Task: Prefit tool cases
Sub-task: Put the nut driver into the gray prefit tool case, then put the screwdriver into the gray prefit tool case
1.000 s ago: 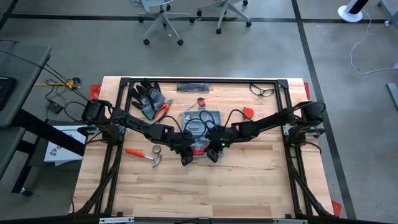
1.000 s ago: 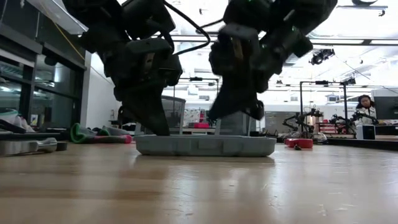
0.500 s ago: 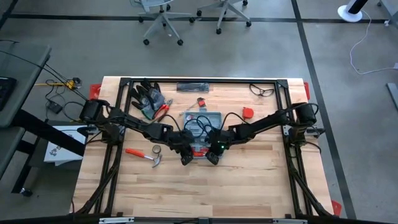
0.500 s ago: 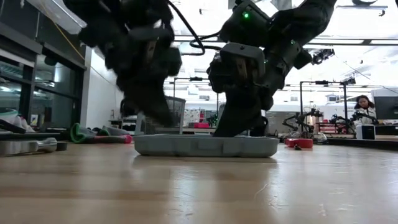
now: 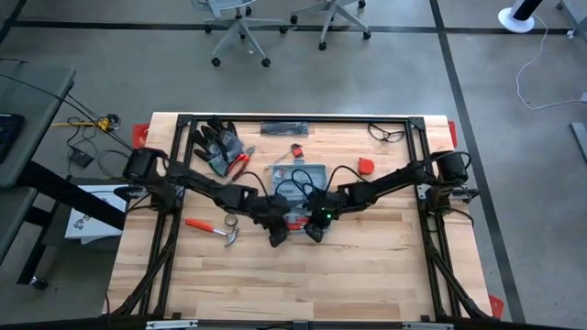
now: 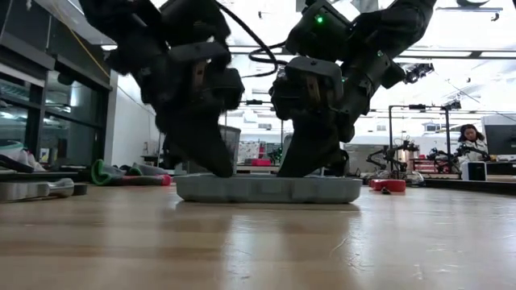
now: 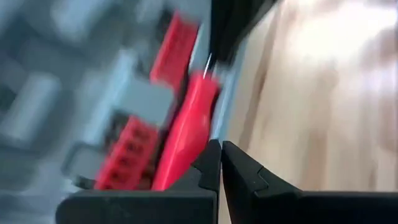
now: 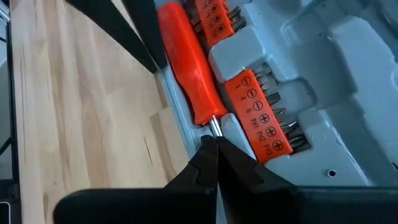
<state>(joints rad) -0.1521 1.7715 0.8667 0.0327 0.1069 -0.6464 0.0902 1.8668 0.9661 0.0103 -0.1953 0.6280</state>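
Note:
The tool case (image 5: 307,174) lies open and flat on the table's middle, a blue-grey tray (image 6: 266,189) with moulded recesses (image 8: 323,74). A red-handled screwdriver (image 8: 186,68) lies in the recess along its near rim, beside red bit holders (image 8: 258,115). My left gripper (image 5: 277,235) is shut, its tips (image 7: 219,154) down beside the screwdriver handle (image 7: 183,130). My right gripper (image 5: 313,231) is shut too, its tips (image 8: 214,146) at the screwdriver's metal shaft. In the low view both grippers, left (image 6: 222,171) and right (image 6: 294,171), reach down to the case's top. My left gripper's shut fingers (image 8: 143,37) slant down from above at the near side of the red handle (image 7: 198,146), by the case's near rim. Whether they touch the handle or the rim, I cannot tell. My right gripper sets its shut fingertips on the bare shaft (image 8: 213,129) just past the handle, slanting down from above. The screwdriver lies flat in the case.
An orange-handled hammer (image 5: 213,227) and a tape roll (image 5: 229,222) lie left of the grippers. Dark gloves (image 5: 218,142) and red pliers (image 5: 240,163) sit at the far left. Glasses (image 5: 387,134) and a red object (image 5: 367,165) are at the far right. A person (image 6: 472,137) sits in the room behind.
My right gripper has come down from just above the case until its shut tips reach the case's top. My left gripper has shifted a little toward the table's right along the case's near rim. Both stay shut, and the case has not moved.

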